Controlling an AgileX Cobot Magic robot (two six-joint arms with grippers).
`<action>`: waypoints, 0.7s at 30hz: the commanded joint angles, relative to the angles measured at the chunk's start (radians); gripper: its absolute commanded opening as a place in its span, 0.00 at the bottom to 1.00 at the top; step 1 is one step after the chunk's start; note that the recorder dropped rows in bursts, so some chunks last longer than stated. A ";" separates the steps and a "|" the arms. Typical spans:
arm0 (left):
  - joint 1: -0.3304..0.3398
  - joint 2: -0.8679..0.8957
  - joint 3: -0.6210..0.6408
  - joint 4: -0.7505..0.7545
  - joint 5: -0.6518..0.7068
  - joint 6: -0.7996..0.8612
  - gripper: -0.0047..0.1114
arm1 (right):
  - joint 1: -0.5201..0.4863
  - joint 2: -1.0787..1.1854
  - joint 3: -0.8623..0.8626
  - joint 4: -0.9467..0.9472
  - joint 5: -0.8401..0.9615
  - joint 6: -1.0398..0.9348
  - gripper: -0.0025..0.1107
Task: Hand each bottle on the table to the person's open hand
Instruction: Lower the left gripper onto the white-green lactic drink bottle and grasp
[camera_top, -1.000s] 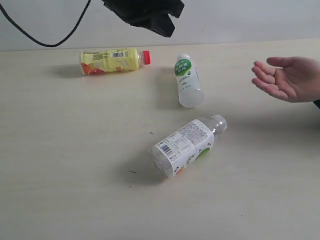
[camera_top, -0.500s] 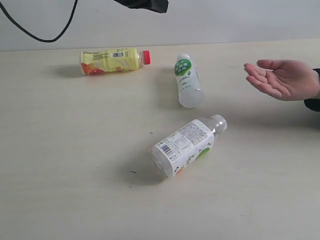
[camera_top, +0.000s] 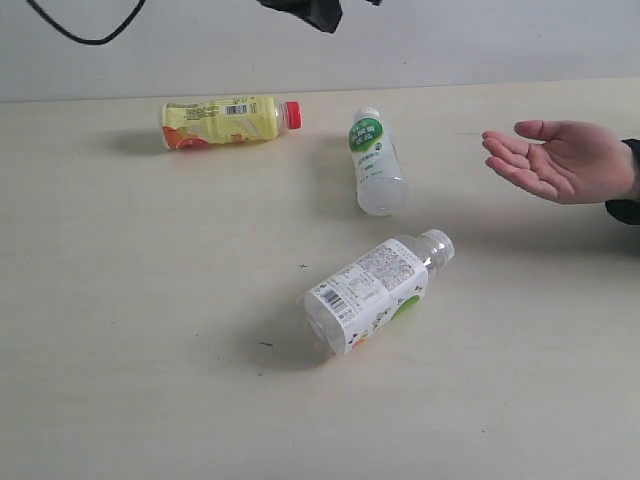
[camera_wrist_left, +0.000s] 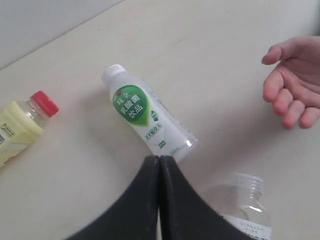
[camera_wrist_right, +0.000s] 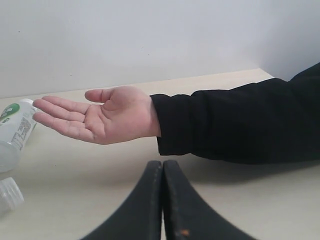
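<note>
Three bottles lie on their sides on the beige table (camera_top: 140, 360). The yellow bottle with a red cap (camera_top: 222, 121) is at the back left. Mid-back lies the cloudy white bottle with a green label (camera_top: 376, 172). The white-labelled bottle with a clear cap (camera_top: 375, 288) is in the middle. The clear red-labelled bottle is out of view. The person's open hand (camera_top: 560, 160) hovers palm up at the right. My left gripper (camera_wrist_left: 159, 159) is shut and empty, high above the green-label bottle (camera_wrist_left: 145, 115). Also shut and empty, my right gripper (camera_wrist_right: 163, 163) faces the hand (camera_wrist_right: 100, 117).
A black sleeve (camera_wrist_right: 240, 120) stretches over the table at the right. At the top edge of the exterior view hangs the dark left arm (camera_top: 310, 10) with a black cable (camera_top: 85, 35). A grey wall stands behind the table.
The dark left arm has risen, now mostly above the exterior view's top edge. The person's hand has reached a little further left over the table. The bottles have not moved.
</note>
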 joint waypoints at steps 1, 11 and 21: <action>-0.126 0.091 -0.133 0.284 0.056 -0.268 0.04 | -0.007 -0.005 0.005 -0.001 -0.007 -0.003 0.02; -0.145 0.275 -0.238 0.332 -0.008 -0.584 0.09 | -0.007 -0.005 0.005 -0.001 -0.007 -0.003 0.02; -0.136 0.428 -0.238 0.287 -0.155 -0.697 0.84 | 0.068 -0.005 0.005 -0.001 -0.007 -0.001 0.02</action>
